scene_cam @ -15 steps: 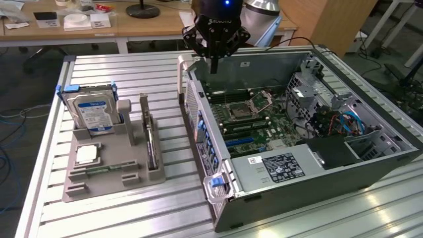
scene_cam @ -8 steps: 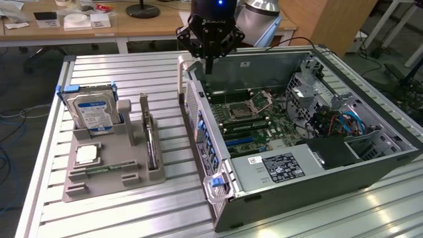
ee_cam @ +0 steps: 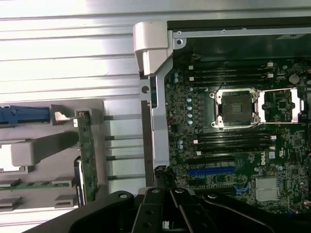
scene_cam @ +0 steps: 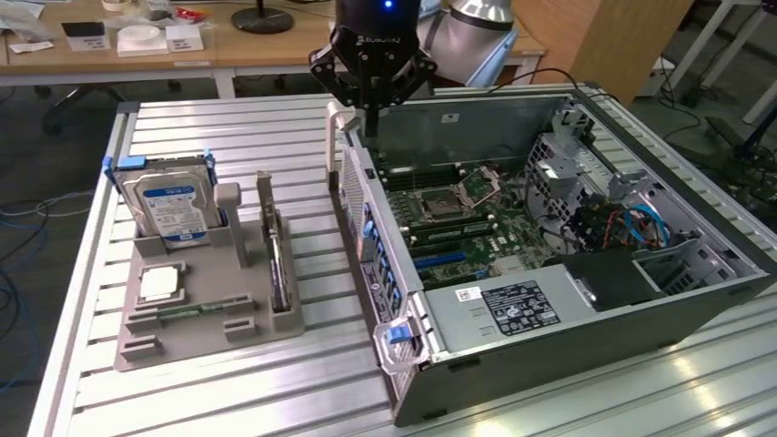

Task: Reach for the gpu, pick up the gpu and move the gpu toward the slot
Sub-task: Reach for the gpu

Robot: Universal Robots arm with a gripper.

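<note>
Tool point(scene_cam: 370, 111) over case point(scene_cam: 570, 332) rim; gpu point(scene_cam: 280, 269) well apart, in holder point(scene_cam: 195, 341).

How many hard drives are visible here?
1. The silver hard drive with a blue label stands upright in the grey plastic holder, on the exterior view's left. Others may be hidden.

This looks like a robotics lab. A robot arm point(scene_cam: 378, 23) with a black gripper point(scene_cam: 370, 109) hangs over a slatted aluminium table point(scene_cam: 243, 137). On the table stand an opened PC case point(scene_cam: 680, 319) with its motherboard point(scene_cam: 456, 205) bare and a grey fixture point(scene_cam: 206, 319) holding a hard drive point(scene_cam: 170, 205). Behind are wooden desks point(scene_cam: 122, 59) with small boxes point(scene_cam: 140, 38). Loose cables point(scene_cam: 18, 218) lie on the carpeted floor.
</note>
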